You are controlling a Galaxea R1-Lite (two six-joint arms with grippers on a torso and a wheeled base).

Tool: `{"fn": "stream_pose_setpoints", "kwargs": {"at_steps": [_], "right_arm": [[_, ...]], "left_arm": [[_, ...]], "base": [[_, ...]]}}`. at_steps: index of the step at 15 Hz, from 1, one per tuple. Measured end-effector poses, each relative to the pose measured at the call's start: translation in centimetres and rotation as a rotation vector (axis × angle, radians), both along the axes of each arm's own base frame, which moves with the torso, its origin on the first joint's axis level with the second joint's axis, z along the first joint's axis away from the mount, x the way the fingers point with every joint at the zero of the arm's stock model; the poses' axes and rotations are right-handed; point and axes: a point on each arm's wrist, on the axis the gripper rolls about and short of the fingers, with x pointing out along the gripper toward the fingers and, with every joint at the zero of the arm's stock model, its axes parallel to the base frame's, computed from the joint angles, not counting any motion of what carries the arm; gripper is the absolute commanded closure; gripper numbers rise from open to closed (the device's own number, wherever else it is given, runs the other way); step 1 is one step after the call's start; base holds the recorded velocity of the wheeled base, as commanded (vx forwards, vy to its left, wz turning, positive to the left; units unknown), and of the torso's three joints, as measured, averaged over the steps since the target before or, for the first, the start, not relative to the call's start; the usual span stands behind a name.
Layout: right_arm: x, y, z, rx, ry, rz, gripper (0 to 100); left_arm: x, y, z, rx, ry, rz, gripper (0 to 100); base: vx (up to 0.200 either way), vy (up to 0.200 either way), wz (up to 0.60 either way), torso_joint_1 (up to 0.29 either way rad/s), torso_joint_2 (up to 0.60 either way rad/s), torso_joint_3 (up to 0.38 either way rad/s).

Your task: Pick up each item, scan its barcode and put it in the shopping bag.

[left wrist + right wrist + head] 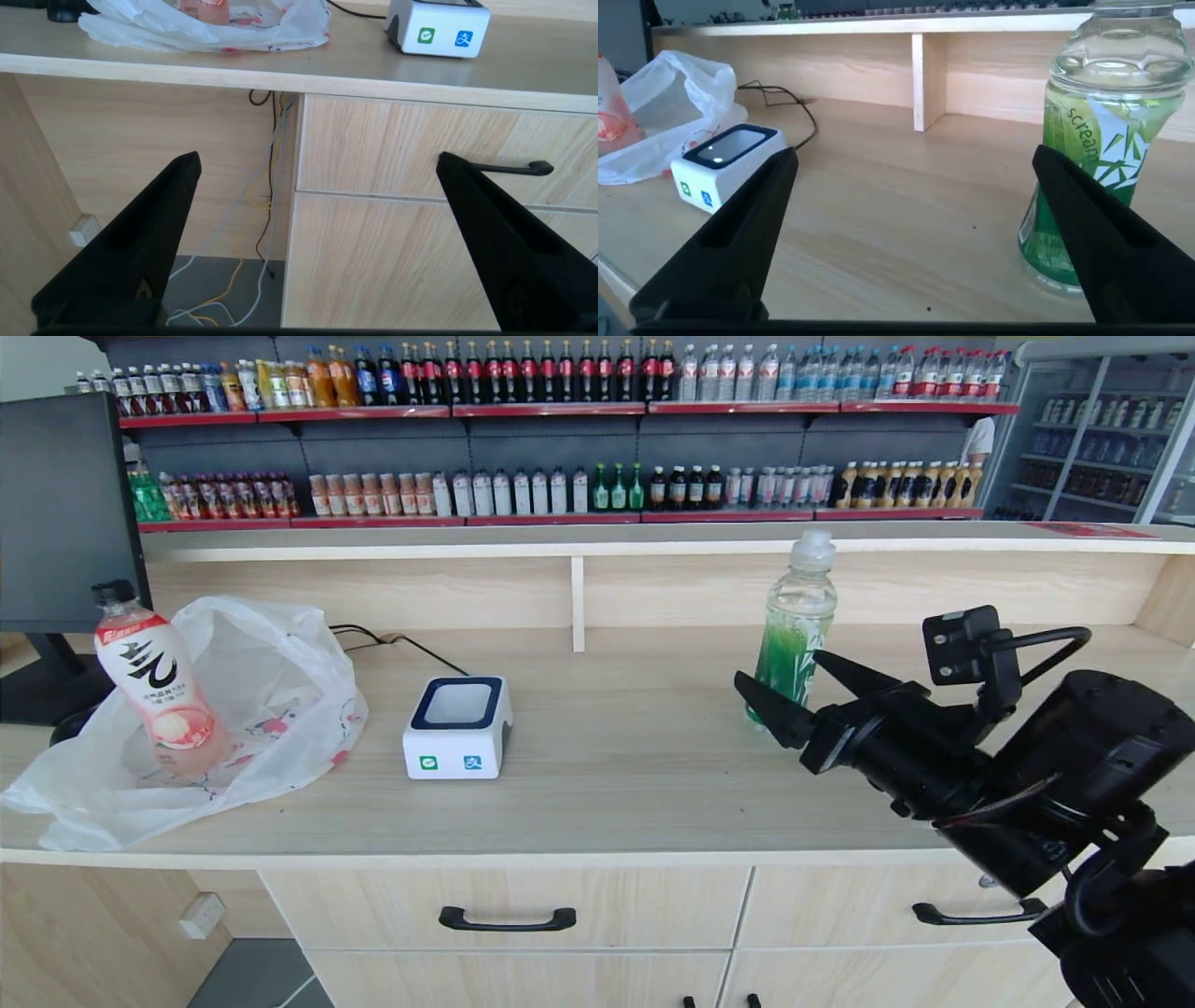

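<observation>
Left claw (316, 163), spread wide, hangs low before the drawers (420, 131). Right claw (778, 670), also spread, hovers just short of one green-labelled bottle (798, 616) at the desk's (635, 784) 2 o'clock, not yet bagged. One scanner (459, 726) sits centre. At 9 o'clock, one shopping bag (280, 691) holds one pink drink bottle (159, 681): half done, I'd say.

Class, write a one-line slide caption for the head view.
Right tool open beside the green bottle; pink bottle in the shopping bag, scanner on the counter between.
</observation>
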Motion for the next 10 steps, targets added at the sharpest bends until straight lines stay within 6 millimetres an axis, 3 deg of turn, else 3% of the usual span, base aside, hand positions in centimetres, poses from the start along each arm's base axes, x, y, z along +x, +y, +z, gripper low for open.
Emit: {"fn": "stream_pose_setpoints", "kwargs": {"at_steps": [3,6,10], "right_arm": [[1.3,-0.7,0.5,-0.033,0.011,-0.064,0],[0.9,-1.0,-0.5,-0.155,0.208,-0.067,0],[1.4,-2.9,1.9,-0.112,0.224,-0.146,0]], "left_arm": [[0.0,0.0,0.0,0.0,0.0,-0.001,0],[0.0,0.0,0.0,0.0,0.0,0.0,0],[0.0,0.0,0.0,0.0,0.0,-0.001,0]], "base": [[0.0,0.0,0.0,0.0,0.0,0.0],[0.0,0.0,0.0,0.0,0.0,0.0],[0.0,0.0,0.0,0.0,0.0,0.0]]}}
